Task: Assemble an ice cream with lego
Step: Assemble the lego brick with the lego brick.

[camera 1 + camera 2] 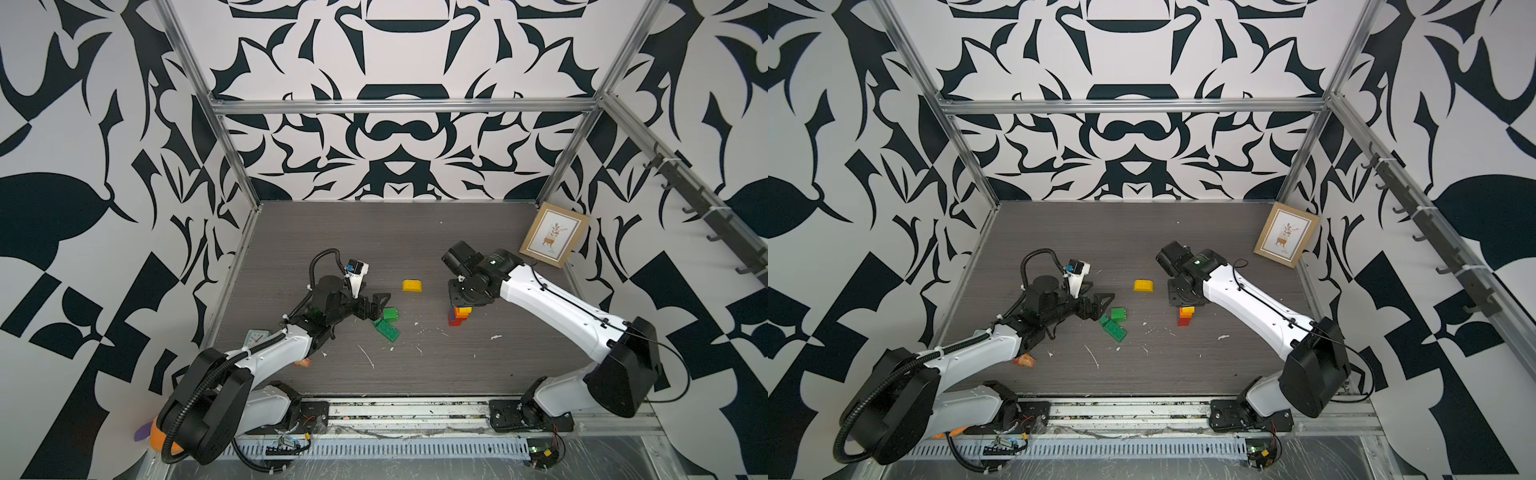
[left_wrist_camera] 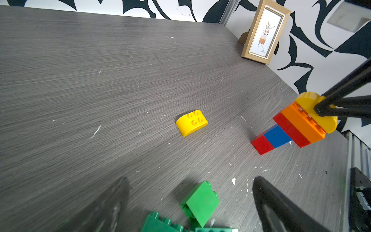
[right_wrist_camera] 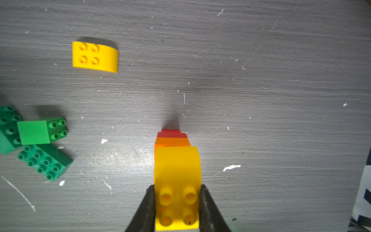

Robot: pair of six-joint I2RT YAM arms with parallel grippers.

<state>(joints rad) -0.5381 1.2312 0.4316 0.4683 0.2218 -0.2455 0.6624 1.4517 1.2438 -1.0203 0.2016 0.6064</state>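
A lego stack (image 1: 459, 316) (image 1: 1185, 316) (image 2: 291, 130) stands on the table right of centre: red, blue, red and orange bricks under a yellow dome brick (image 3: 177, 166). My right gripper (image 3: 177, 188) (image 2: 325, 109) is shut on that top dome from above, one finger on each side. A second yellow dome brick (image 1: 412, 285) (image 1: 1143, 286) (image 2: 191, 122) (image 3: 94, 56) lies loose, studs up, at mid-table. Three green bricks (image 1: 388, 324) (image 1: 1116, 322) (image 2: 200, 202) (image 3: 42, 131) lie in a cluster. My left gripper (image 1: 375, 308) (image 1: 1097, 305) (image 2: 190, 181) hangs open just beside them, holding nothing.
A framed picture (image 1: 555, 235) (image 1: 1286, 235) (image 2: 265, 32) leans at the back right wall. A small clock (image 1: 255, 337) and a crumpled orange-red wrapper (image 1: 302, 363) (image 1: 1025, 360) lie under the left arm. White flecks dot the grey table (image 3: 261, 100). Patterned walls close in three sides.
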